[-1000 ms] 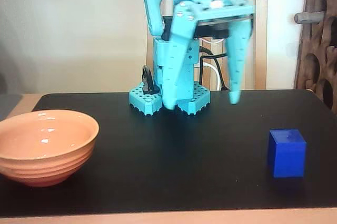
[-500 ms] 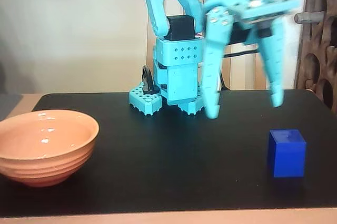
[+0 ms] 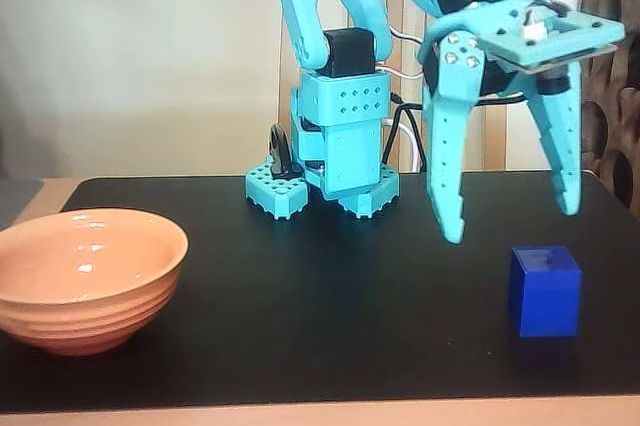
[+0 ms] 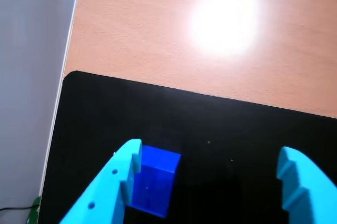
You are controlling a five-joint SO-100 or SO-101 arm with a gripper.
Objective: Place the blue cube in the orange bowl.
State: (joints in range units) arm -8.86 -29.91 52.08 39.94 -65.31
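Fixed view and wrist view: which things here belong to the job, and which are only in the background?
Belong to the job:
- blue cube on the black mat
- orange bowl, empty
- end effector, open, above the cube

Only background:
- wooden table
- cables

In the fixed view, the orange bowl (image 3: 88,276) is set at the left edge of the mat (image 3: 330,316), near the front. The blue cube (image 3: 544,291) is placed on the mat at the far right, well apart from the bowl. The arm's base (image 3: 322,184) is mounted at the rear of the mat, between the two. The hand (image 3: 510,224) is held above the mat, just behind and above the cube, apparently not touching it. In the wrist view, the cube (image 4: 154,181) is seen just beside the left finger (image 4: 113,187), with the tabletop (image 4: 210,40) lying beyond the mat's edge.
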